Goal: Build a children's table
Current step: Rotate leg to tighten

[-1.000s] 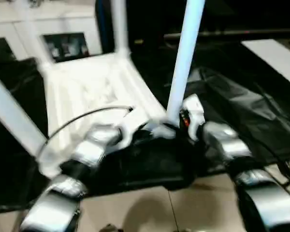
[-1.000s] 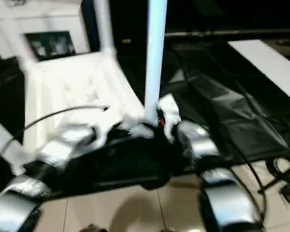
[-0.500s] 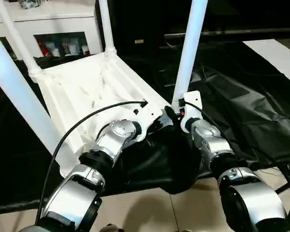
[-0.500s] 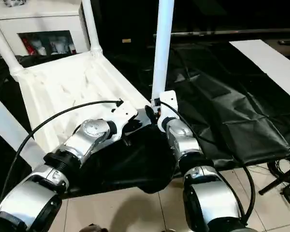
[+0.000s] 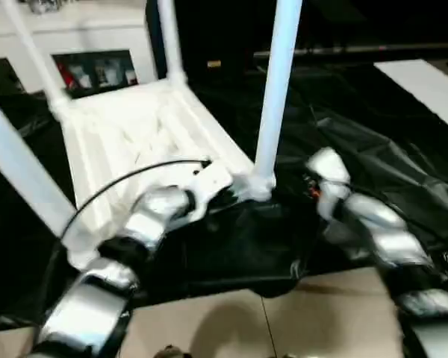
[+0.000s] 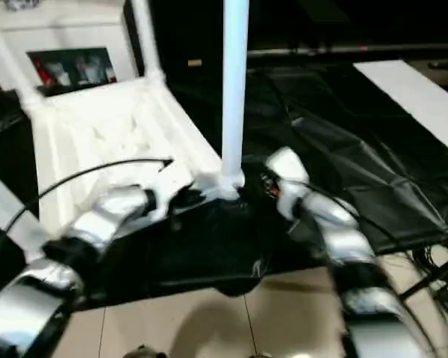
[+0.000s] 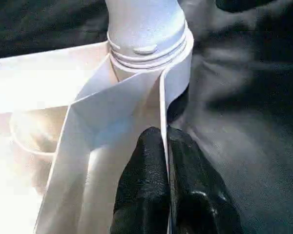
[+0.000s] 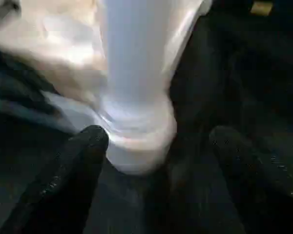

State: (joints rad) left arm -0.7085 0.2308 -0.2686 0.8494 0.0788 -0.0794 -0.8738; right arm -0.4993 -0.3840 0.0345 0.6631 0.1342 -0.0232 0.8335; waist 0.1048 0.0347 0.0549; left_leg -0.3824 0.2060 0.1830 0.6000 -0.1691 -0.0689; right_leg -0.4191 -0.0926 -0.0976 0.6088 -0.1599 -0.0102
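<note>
One upturned tabletop (image 5: 134,142) carries four upright legs (image 5: 275,89); left gripper (image 7: 166,146) pinches its edge, right gripper (image 8: 154,141) spread wide

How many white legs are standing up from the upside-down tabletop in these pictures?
4. One leg rises at the near corner by the grippers, one at the far corner behind it, one at the far left corner, one at the near left corner.
</note>
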